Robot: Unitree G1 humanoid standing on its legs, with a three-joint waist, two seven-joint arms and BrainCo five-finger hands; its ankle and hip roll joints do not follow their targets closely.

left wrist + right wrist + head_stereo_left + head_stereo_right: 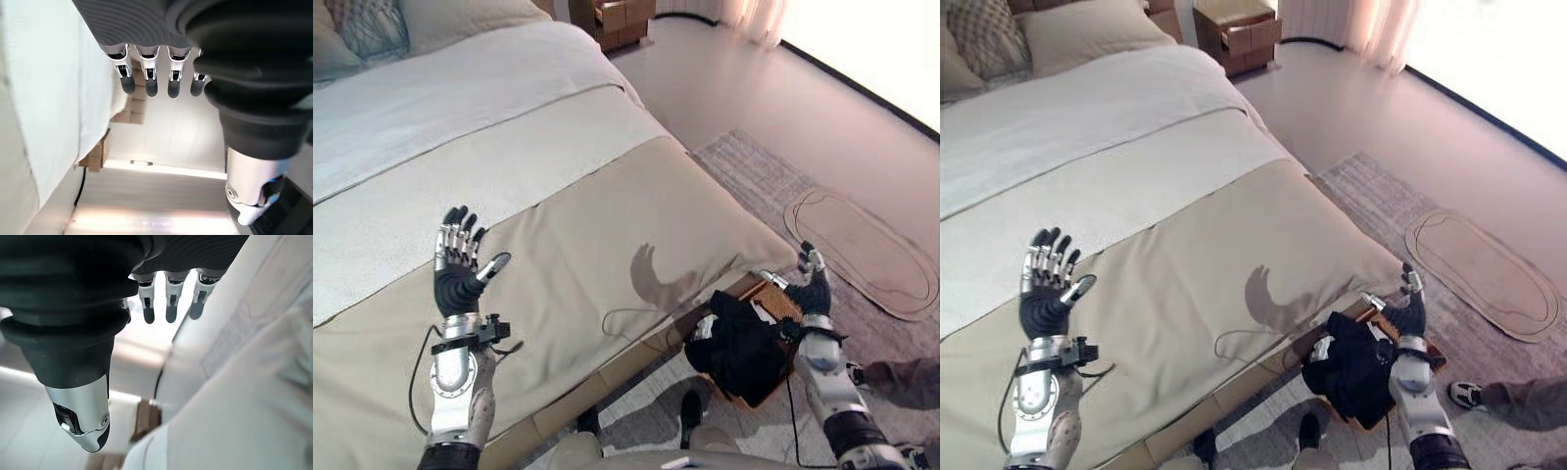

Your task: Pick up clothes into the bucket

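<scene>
Beige and white bed (607, 196) beside a pale floor, grey rug (754, 176), dark clothes (744, 343) heaped in the wicker bucket (781, 299) at the bed's foot, left hand (458, 269) raised, fingers spread, nothing held, right hand (811, 284) likewise open above the bucket.

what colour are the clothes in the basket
Black, with a bit of white showing; the clothes show best in the left eye view.
</scene>
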